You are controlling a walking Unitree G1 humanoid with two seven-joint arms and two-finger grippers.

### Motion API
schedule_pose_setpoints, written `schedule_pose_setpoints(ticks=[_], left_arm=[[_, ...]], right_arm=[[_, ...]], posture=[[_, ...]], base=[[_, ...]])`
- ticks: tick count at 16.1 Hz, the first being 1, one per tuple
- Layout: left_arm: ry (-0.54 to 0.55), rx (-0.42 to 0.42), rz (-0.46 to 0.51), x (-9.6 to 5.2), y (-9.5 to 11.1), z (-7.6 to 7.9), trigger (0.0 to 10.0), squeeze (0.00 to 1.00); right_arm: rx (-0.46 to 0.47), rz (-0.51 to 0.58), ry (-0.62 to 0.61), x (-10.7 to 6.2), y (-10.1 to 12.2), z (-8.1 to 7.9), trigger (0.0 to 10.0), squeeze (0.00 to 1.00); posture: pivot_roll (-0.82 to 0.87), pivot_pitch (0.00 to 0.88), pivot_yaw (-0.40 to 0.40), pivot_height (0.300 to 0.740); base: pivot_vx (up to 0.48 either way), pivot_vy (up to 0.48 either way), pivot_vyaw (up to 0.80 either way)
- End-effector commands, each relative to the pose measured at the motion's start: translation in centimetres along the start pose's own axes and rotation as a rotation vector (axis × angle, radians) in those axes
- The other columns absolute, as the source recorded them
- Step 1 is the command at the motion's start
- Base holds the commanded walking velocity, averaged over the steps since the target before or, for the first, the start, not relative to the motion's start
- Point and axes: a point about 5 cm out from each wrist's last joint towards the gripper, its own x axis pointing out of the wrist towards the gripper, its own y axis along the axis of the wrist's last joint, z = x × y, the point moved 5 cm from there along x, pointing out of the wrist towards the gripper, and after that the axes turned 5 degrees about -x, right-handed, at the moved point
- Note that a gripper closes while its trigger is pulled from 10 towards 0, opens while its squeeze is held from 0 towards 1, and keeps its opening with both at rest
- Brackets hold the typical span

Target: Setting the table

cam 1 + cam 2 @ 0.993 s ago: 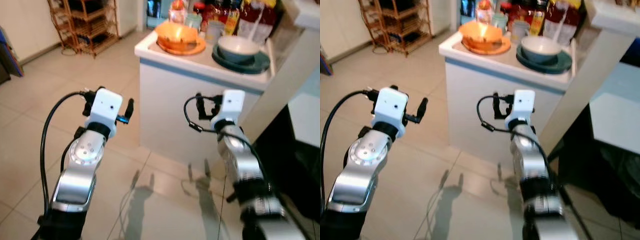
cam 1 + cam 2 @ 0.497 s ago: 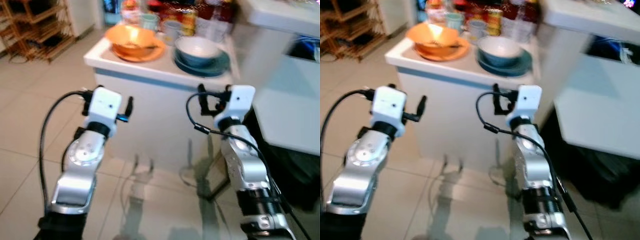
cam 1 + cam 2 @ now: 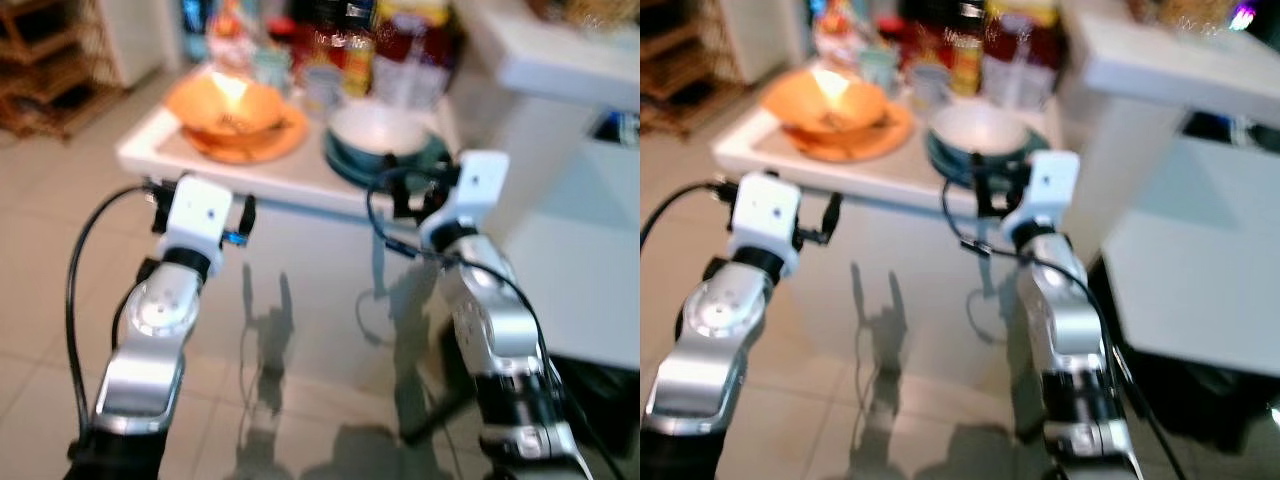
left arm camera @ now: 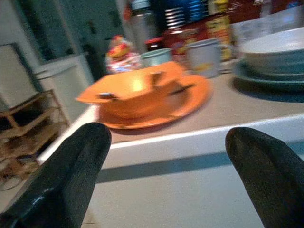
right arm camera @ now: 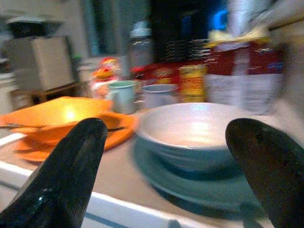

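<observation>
An orange bowl (image 3: pixel 232 104) holding a utensil sits on an orange plate (image 4: pixel 190 97) on the white counter (image 3: pixel 150 152). Beside it a pale bowl (image 3: pixel 380 126) rests on a teal plate (image 5: pixel 190 187). My left gripper (image 4: pixel 166 135) is raised in front of the counter edge below the orange bowl, open with nothing in it. My right gripper (image 5: pixel 166 137) is held up close to the pale bowl at rim height, open with nothing between its fingers. Both views are blurred.
Cups (image 4: pixel 204 56) and several bottles and packets (image 3: pixel 400 50) crowd the back of the counter. A taller white ledge (image 3: pixel 575 60) and a lower white surface (image 3: pixel 590 290) stand on the right. A wooden rack (image 3: pixel 40 60) stands far left on the tiled floor (image 3: pixel 40 250).
The camera has moved closer to the counter, so the bowls now lie nearer and lower in view. Both arms stay raised with the grippers open.
</observation>
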Motion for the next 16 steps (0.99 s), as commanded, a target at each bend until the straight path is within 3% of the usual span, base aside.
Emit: schedule_pose_setpoints(ticks=[1, 3, 6, 7, 8, 11, 12, 13, 16], left_arm=[[-0.017, -0.005, 0.009, 0.0, 0.5, 0.1, 10.0, 0.00], [-0.054, 0.026, 0.020, -0.1, 0.7, 0.8, 10.0, 0.00], [-0.103, 0.039, 0.033, -0.1, 1.1, 1.6, 10.0, 0.00], [-0.122, 0.054, 0.031, 0.1, 1.2, 1.9, 10.0, 0.00], [-0.135, 0.070, 0.030, 0.3, 1.3, 2.1, 10.0, 0.00], [-0.172, 0.072, 0.045, 0.4, 2.0, 2.5, 10.0, 0.00], [-0.219, 0.053, 0.049, 0.1, 2.2, 3.1, 10.0, 0.00], [-0.291, 0.034, 0.054, -0.4, 2.5, 4.0, 10.0, 0.00], [-0.378, 0.022, 0.066, -0.9, 3.1, 5.0, 10.0, 0.00]], right_arm=[[-0.002, -0.013, 0.036, 0.4, 0.6, -0.9, 10.0, 1.00], [-0.075, -0.097, -0.054, 1.3, 0.1, 0.8, 10.0, 1.00], [-0.064, -0.121, -0.124, 3.3, 0.9, 2.3, 10.0, 1.00], [-0.054, -0.140, -0.153, 4.5, 1.1, 3.1, 10.0, 0.65], [-0.066, -0.192, -0.195, 5.3, 0.6, 4.2, 10.0, 0.18], [-0.027, -0.259, -0.278, 6.4, 0.5, 6.9, 10.0, 0.17], [-0.005, -0.286, -0.296, 6.6, 0.3, 7.4, 10.0, 0.05], [0.049, -0.307, -0.317, 6.7, 0.1, 7.8, 10.0, 0.00], [0.168, -0.360, -0.333, 7.1, -0.7, 8.1, 10.0, 0.00]], posture=[[0.05, 0.000, -0.088, 0.740], [0.05, 0.000, -0.094, 0.740], [0.05, 0.000, -0.084, 0.740], [0.05, 0.000, -0.077, 0.740], [0.05, 0.000, -0.076, 0.740], [0.06, 0.000, -0.089, 0.740], [0.06, 0.000, -0.090, 0.740], [0.06, 0.000, -0.094, 0.740], [0.06, 0.000, -0.100, 0.740]], base=[[0.000, 0.000, 0.00], [0.000, 0.000, 0.00], [0.000, 0.000, 0.00], [0.000, 0.000, 0.00], [0.000, 0.000, 0.00], [0.000, 0.000, 0.00], [0.000, 0.000, 0.00], [0.000, 0.000, 0.00], [0.000, 0.000, 0.00]])
